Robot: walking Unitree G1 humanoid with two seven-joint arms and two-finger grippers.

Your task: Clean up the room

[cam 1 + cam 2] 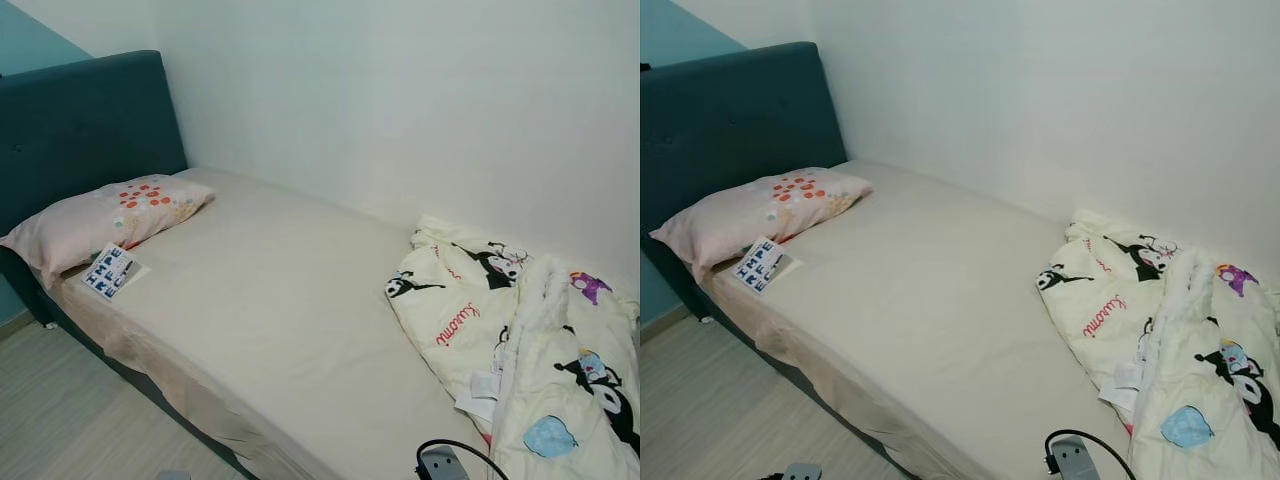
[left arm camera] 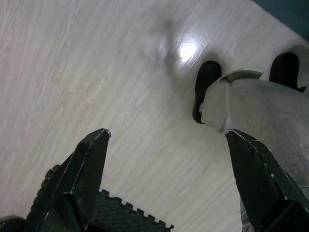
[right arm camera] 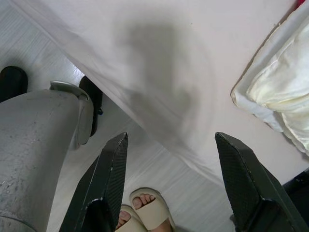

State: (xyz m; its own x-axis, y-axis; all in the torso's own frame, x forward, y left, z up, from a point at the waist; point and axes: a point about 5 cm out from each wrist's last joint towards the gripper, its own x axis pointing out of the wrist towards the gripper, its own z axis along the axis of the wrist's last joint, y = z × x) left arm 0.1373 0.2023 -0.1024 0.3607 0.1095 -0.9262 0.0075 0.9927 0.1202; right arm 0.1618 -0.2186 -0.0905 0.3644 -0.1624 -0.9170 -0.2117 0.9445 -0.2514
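A bed (image 1: 270,300) with a cream sheet stood against the white wall (image 1: 420,90), its pink pillow (image 1: 105,215) at the head end before the blue headboard (image 1: 80,125), a printed card (image 1: 108,271) lying just beside the pillow at the bed's front edge. A crumpled cartoon quilt (image 1: 530,340) lay heaped at the foot end, with the robot's right arm and its black cable (image 1: 1072,455) at the front edge near it. The left gripper (image 2: 166,169) hung wide open and empty over the wood floor (image 2: 72,72), and the right gripper (image 3: 171,169) hung wide open and empty over the bed's edge, a person's sandalled foot (image 3: 147,208) below it.
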